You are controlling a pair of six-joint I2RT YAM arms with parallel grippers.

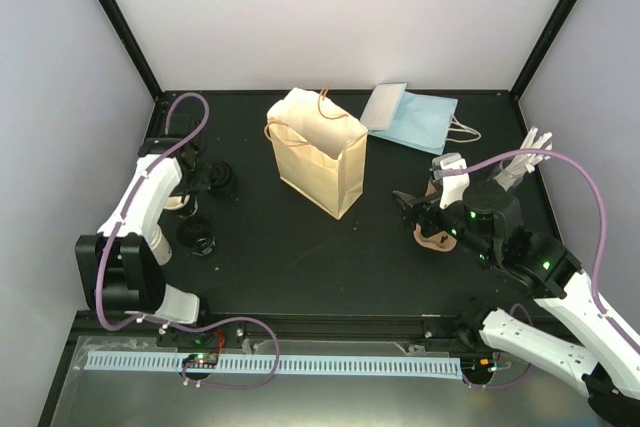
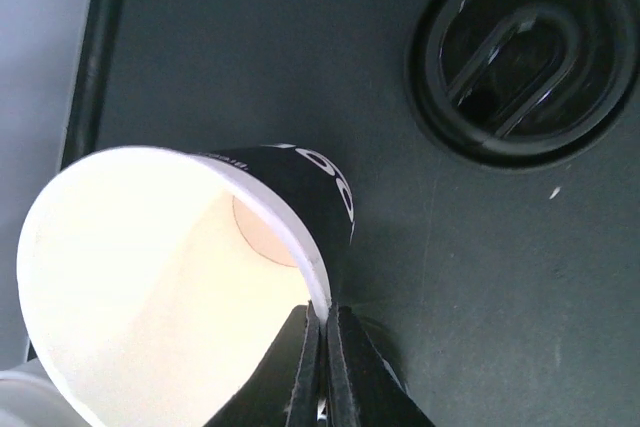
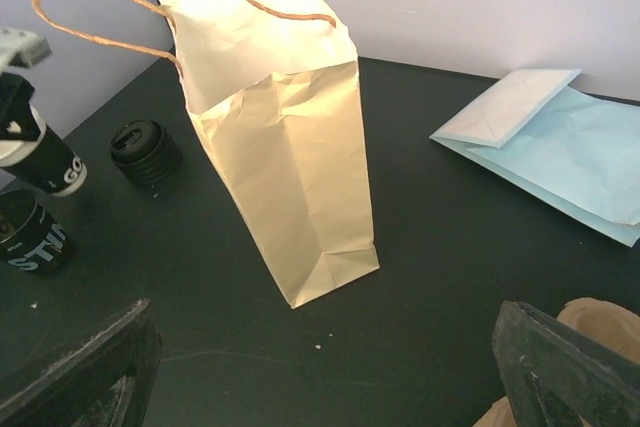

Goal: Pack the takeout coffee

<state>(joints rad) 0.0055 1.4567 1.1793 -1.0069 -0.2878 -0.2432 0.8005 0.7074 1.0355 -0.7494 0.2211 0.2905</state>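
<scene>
The left gripper (image 2: 322,319) is pinching the rim of a lidless cup (image 2: 150,277), its fingers pressed together on the wall, so I'd say the packing proper isn't starting yet. The takeout coffee (image 1: 196,237), black-lidded, is standing unheld just beside that gripper, on its near side. The right gripper (image 3: 325,367) is hanging spread wide, facing the paper bag (image 3: 280,147). The next move is calling for a grip on the lidded cup itself.

- You are looking at the paper bag (image 1: 318,152) standing upright mid-table.
- The flat bags (image 1: 415,115) are lying behind it, to the right.
- The lid stack (image 1: 222,184) is sitting left of the bag, with the takeout coffee (image 1: 196,237) in front of it.
- The open cup (image 2: 150,277) is leaning in the left gripper (image 2: 323,332) beside them.
- The pulp carrier (image 1: 436,238) is lying right of the bag.
</scene>
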